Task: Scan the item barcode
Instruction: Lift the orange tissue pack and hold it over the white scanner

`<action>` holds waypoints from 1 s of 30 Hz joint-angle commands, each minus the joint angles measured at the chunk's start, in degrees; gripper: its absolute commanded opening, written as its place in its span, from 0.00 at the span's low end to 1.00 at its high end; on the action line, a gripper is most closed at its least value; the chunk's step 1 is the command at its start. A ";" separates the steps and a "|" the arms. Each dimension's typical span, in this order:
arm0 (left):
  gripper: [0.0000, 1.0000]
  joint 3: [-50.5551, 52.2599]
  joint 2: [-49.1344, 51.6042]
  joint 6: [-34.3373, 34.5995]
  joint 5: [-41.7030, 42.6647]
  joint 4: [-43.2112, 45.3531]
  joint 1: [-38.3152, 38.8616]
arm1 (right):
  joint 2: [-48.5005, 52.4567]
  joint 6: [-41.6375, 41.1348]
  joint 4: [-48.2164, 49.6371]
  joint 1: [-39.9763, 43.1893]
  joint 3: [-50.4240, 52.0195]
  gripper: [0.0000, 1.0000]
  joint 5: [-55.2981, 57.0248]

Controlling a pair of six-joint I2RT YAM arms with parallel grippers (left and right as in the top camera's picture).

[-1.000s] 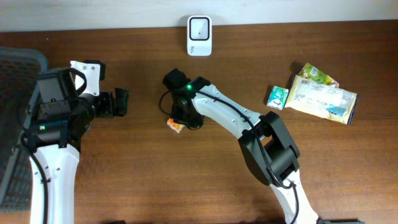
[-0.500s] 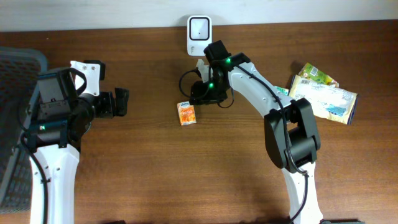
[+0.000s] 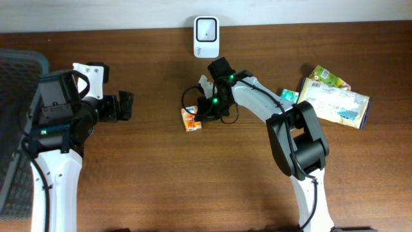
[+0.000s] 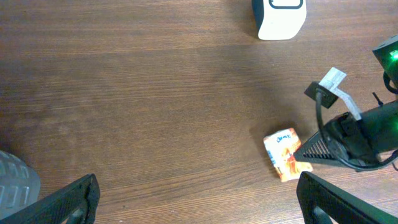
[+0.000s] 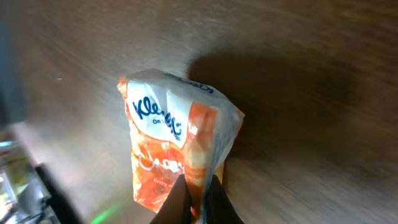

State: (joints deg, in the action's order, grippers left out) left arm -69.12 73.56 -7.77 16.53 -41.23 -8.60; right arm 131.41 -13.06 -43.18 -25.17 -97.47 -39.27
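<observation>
At the middle of the table (image 3: 148, 180), in front of the white scanner (image 3: 206, 37), the orange tissue pack (image 3: 190, 120) lies with its long axis pointing roughly toward the scanner, slightly skewed. No barcode can be made out. The right gripper (image 5: 198, 198) is clenched on the pack's wrapper edge. The left gripper (image 3: 126, 106) gapes wide, empty.

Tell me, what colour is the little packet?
Orange and white, with blue lettering. The packet shows best in the right wrist view.
</observation>
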 commanded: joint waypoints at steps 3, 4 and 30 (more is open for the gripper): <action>0.99 -0.35 -0.39 -0.92 0.63 -0.02 -0.15 | -6.82 0.85 0.17 9.18 0.28 0.04 -30.73; 0.99 -0.35 -0.39 -0.92 0.63 0.00 -0.15 | -7.67 2.32 0.48 11.19 0.28 0.04 -36.52; 0.99 -0.35 -0.39 -0.92 0.63 -0.02 -0.15 | -30.77 -0.83 -10.54 15.80 -8.87 0.04 11.21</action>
State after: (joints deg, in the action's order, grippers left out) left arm -69.12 73.56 -7.77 16.53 -41.25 -8.60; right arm 100.68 -16.91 -50.15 -3.79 -100.29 -54.41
